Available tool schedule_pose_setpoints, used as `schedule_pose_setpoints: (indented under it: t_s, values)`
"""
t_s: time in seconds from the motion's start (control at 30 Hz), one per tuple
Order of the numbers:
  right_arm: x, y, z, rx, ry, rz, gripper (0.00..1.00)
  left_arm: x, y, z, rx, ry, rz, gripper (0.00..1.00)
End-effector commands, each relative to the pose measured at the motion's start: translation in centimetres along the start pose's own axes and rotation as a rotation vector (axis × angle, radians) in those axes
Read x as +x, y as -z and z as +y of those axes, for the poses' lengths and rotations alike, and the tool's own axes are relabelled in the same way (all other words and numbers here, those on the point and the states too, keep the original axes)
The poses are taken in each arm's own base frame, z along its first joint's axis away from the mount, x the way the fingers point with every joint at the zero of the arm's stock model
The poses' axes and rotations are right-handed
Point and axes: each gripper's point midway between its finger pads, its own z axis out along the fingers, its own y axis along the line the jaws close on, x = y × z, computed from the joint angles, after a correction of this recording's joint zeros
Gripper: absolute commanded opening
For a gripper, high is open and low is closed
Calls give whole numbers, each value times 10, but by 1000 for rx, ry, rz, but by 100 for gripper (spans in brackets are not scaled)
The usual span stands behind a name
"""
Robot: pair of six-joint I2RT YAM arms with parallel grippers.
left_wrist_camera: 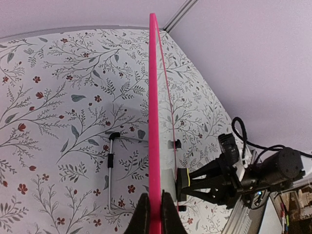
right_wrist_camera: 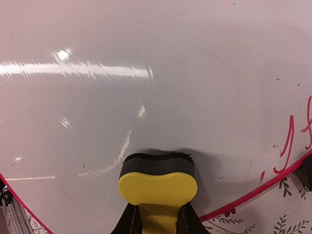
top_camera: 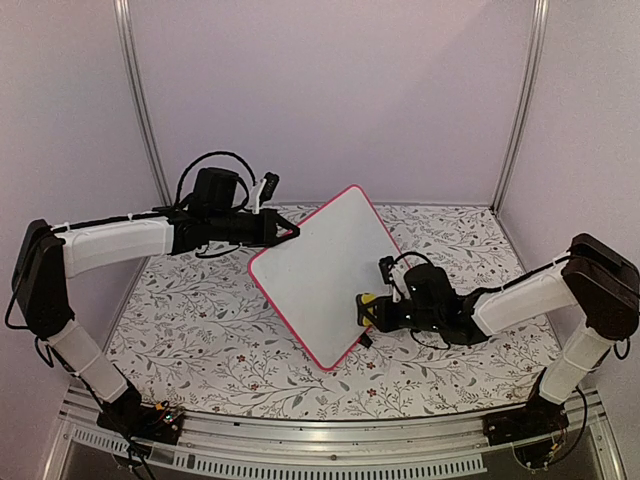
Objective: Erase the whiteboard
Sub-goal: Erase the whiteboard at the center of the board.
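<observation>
Nearest, on the right, the right gripper is closed tight on the yellow block eraser. It pinches the eraser's narrow waist so that the dark felt face points away from the wrist and lies flat against the whiteboard. The whiteboard is near the middle of the scene, raised on edge and tilted above the flowered bench, with one face turned toward the right arm. Whether its lowest corner rests on the bench I cannot tell. Held up like this, it lets the eraser push squarely into the surface. The area around the eraser looks clean, but a few red strokes show just to its right, near the pink-red frame, so I judge the wiping unfinished. Farther back and left, the left gripper is clamped shut over the frame's far-left edge with one finger on each face, which would brace the board against the eraser's push.
</observation>
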Motion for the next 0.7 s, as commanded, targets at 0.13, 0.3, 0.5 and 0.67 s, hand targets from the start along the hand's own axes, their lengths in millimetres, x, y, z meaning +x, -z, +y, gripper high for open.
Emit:
schedule_pose_setpoints:
  t_s: [0.13, 0.3, 0.5, 0.67]
  values:
    - [18, -3, 31, -72, 6, -12, 10, 31, -5, 7, -16, -67, 98, 0]
    - [9, -1, 29, -45, -19, -51, 10, 29, -3, 5, -15, -68, 92, 0]
    - [-30, 0, 11, 47, -23, -104, 10, 30, -3, 5, -15, -68, 95, 0]
    - [-64, 0, -30, 169, -69, -135, 10, 29, -2, 4, -16, -71, 91, 0]
